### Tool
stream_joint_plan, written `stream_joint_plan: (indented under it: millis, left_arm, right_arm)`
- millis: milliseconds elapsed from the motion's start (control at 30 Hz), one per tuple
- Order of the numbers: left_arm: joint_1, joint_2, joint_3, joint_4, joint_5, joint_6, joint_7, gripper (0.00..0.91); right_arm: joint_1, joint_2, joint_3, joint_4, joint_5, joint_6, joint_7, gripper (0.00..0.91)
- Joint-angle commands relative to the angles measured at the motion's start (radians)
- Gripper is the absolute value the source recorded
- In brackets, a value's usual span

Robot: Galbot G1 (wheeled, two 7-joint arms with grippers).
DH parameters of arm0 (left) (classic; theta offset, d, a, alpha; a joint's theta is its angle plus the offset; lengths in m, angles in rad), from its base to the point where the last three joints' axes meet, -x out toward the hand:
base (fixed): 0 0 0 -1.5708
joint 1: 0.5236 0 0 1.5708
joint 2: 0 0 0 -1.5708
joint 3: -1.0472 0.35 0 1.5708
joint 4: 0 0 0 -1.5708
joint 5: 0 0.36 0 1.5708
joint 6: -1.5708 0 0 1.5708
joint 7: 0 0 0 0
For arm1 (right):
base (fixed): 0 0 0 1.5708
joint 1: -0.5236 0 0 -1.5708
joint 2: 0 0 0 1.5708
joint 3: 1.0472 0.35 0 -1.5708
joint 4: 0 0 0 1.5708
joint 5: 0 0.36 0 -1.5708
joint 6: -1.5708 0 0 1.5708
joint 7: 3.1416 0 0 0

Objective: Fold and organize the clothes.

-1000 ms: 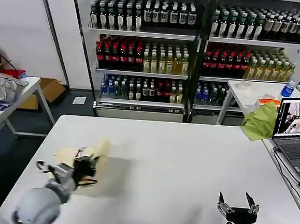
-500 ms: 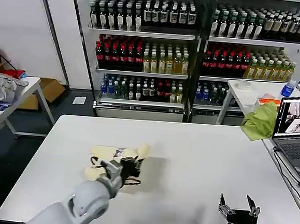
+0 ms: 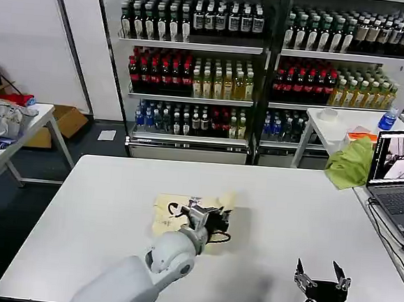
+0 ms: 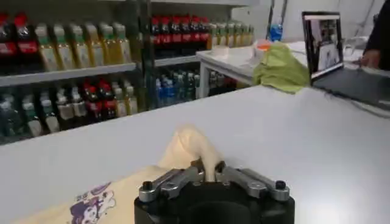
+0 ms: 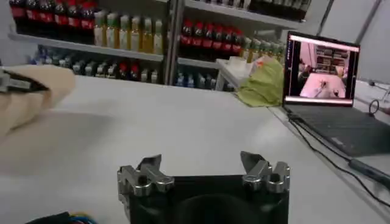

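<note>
Head view: left gripper fingers pinching T-shirt mid-table; right gripper spread wide, idle.

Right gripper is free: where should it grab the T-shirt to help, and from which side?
Probably the free edge of the T-shirt lying flat on the table, away from the left gripper, which is shut on a bunched fold. Bring the right gripper, open near the table's front edge, in low from its own side and pinch the thin hem.
</note>
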Motion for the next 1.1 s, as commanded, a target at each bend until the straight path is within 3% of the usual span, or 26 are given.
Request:
stream_joint_plan:
  millis: [33,267,467,533,600,700,767,800,900,1100]
  left_arm:
    - [-0.019,-0.086,-0.008,0.052,-0.137,-0.112,0.01,0.907]
    - [0.135,-0.021,-0.13,-0.089,-0.367,-0.161,0.021,0.907]
    - [0.316,0.092,-0.364,-0.248,-0.403,-0.177,0.025,0.907]
    - [0.379,0.143,-0.456,-0.296,-0.366,-0.183,0.026,0.907]
    - [0.474,0.201,-0.547,-0.334,-0.168,-0.195,0.043,0.907]
    - [0.6,0.247,-0.693,-0.387,-0.036,-0.231,0.062,0.907]
    - [0.686,0.25,-0.749,-0.405,0.04,-0.243,0.063,0.907]
    - [0.735,0.244,-0.797,-0.41,0.1,-0.298,0.066,0.907]
    - [0.809,0.22,-0.864,-0.433,0.172,-0.357,0.067,0.907]
    - [0.878,0.194,-0.895,-0.477,0.281,-0.423,0.091,0.907]
  right_arm:
    - [0.004,-0.001,0.001,0.004,-0.001,0.001,-0.005,0.907]
    - [0.022,-0.017,-0.004,0.006,-0.002,0.007,-0.016,0.907]
    - [0.054,-0.029,-0.019,0.003,-0.008,0.03,-0.029,0.907]
    - [0.058,-0.035,-0.025,0.007,-0.009,0.043,-0.036,0.907]
    - [0.066,-0.043,-0.033,0.007,-0.008,0.054,-0.044,0.907]
    - [0.085,-0.048,-0.048,-0.001,-0.005,0.054,-0.044,0.907]
    - [0.103,-0.048,-0.056,-0.009,-0.004,0.057,-0.036,0.907]
    - [0.114,-0.047,-0.062,-0.013,-0.002,0.057,-0.033,0.907]
    - [0.131,-0.043,-0.071,-0.022,-0.002,0.071,-0.024,0.907]
    - [0.138,-0.045,-0.084,-0.033,-0.015,0.118,-0.02,0.907]
